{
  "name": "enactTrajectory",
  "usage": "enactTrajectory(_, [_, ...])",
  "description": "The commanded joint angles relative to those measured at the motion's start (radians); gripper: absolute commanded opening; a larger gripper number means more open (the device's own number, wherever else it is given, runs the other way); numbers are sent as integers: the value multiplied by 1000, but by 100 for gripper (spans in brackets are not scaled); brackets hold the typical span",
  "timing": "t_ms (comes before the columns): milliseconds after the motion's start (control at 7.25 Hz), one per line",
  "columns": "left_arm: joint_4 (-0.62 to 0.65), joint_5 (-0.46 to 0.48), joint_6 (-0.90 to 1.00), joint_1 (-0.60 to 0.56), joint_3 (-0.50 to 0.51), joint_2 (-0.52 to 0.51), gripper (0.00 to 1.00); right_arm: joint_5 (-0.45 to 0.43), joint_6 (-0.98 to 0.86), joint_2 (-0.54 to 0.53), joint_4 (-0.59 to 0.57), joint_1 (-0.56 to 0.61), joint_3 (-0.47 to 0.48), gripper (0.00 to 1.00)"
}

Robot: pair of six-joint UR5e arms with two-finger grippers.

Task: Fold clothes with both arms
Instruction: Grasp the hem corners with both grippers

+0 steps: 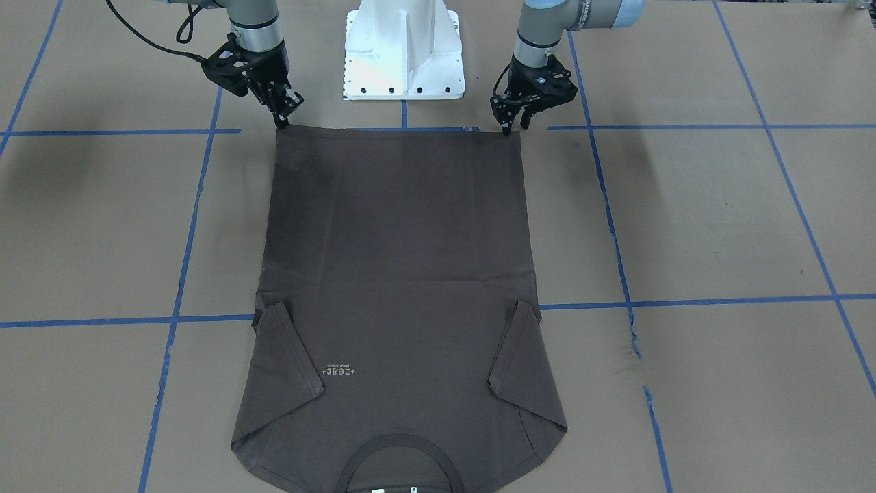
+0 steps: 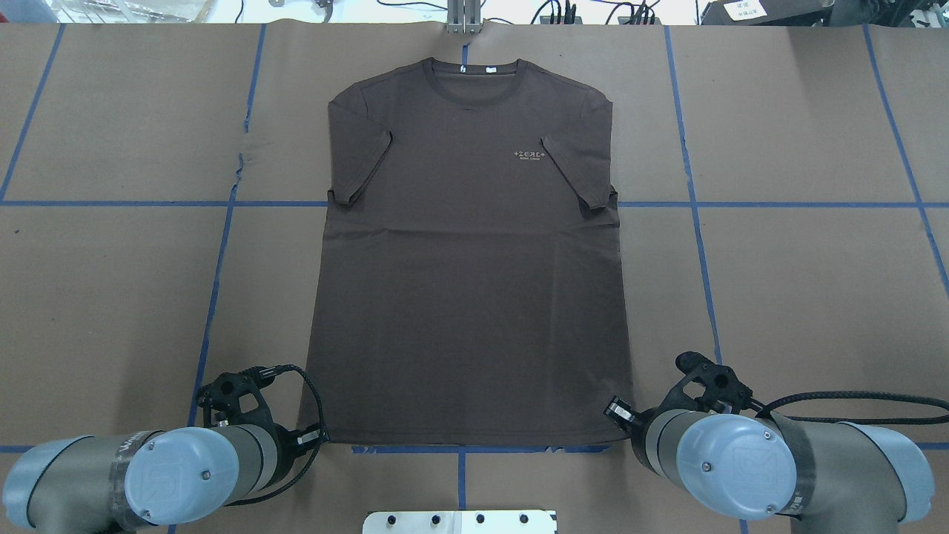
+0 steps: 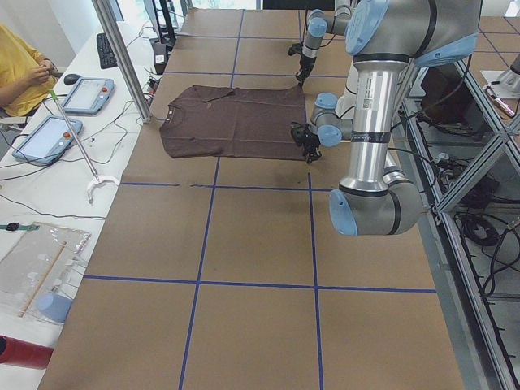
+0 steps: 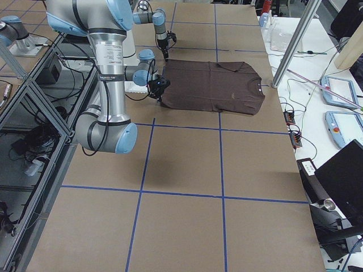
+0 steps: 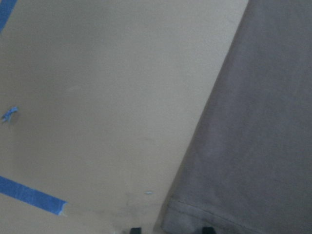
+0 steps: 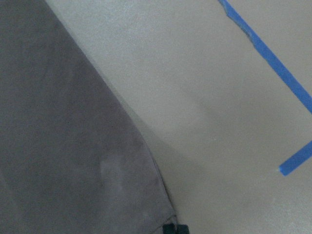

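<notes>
The dark brown T-shirt [image 1: 404, 260] [image 2: 474, 282] lies flat, chest side up, on the brown table, collar at the far edge from the robot and both sleeves folded inward. My left gripper [image 1: 517, 127] [image 2: 315, 437] is at one hem corner. In the left wrist view its fingers stand apart with the corner [image 5: 195, 214] between them, so it is open. My right gripper [image 1: 282, 124] [image 2: 617, 410] is at the other hem corner, and its fingertips [image 6: 174, 228] are pressed together on the cloth edge.
The white pedestal base [image 1: 404, 55] stands just behind the hem. Blue tape lines [image 2: 222, 245] grid the brown table cover. A side bench with tablets [image 3: 49, 134] and a person in yellow [image 3: 20, 69] lies beyond the collar end, next to an upright pole [image 3: 126, 61].
</notes>
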Motion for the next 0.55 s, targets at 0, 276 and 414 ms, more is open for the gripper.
enactTrajectory(0, [0,-1,5,1,3,-4,47,-2,-1,0,0,2,-1,0])
enactTrajectory(276, [0,-1,5,-2,-1,-9,0,-3,-1,-3,0,2,-1,0])
enactTrajectory(414, [0,-1,5,-4,-8,-10,0,-5,-1,-3,0,2,-1,0])
